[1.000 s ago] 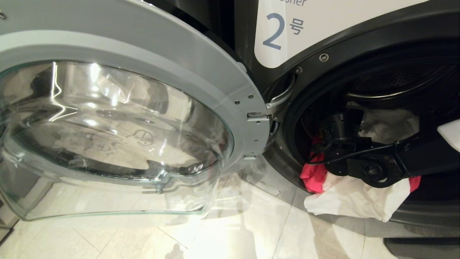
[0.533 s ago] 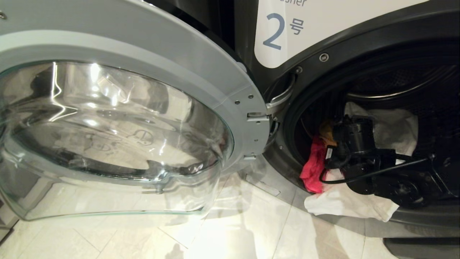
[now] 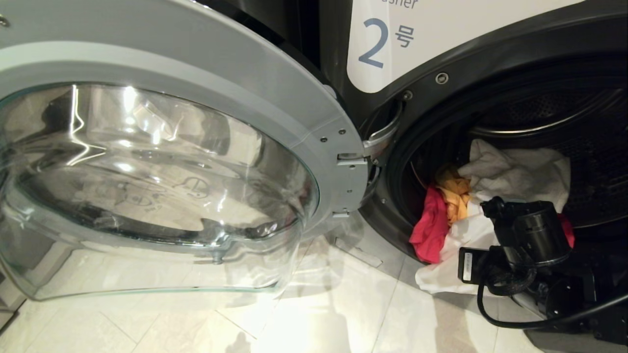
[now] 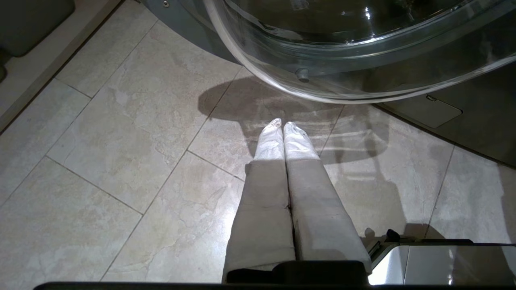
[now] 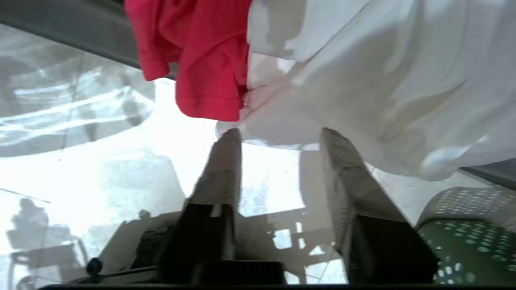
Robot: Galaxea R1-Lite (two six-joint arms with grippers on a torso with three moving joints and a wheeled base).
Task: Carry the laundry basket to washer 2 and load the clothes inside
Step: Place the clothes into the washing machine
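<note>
Washer 2 point(image 3: 490, 63) stands with its round glass door point(image 3: 196, 73) swung wide open. The clothes lie in the drum mouth: a pink-red piece point(image 3: 429, 230), a yellow-orange one point(image 3: 456, 196) and a white one point(image 3: 520, 171) whose lower part hangs over the rim. My right arm point(image 3: 535, 235) is low in front of the opening. In the right wrist view my right gripper point(image 5: 281, 137) is open and holds nothing, its tips just below the hanging white garment point(image 5: 363, 80) and the red one point(image 5: 201, 60). A corner of the green laundry basket point(image 5: 471, 241) shows beside it. My left gripper point(image 4: 283, 125) is shut over the floor.
The open door takes up the whole left side at chest height, its glass bowl point(image 4: 342, 60) bulging over the pale tiled floor point(image 3: 319, 314). A dark mat point(image 3: 564, 338) lies at the washer's foot on the right.
My right arm has drawn back out of the drum, down and to the right. Its gripper has opened and left the clothes in the drum mouth; the yellow-orange piece now shows.
</note>
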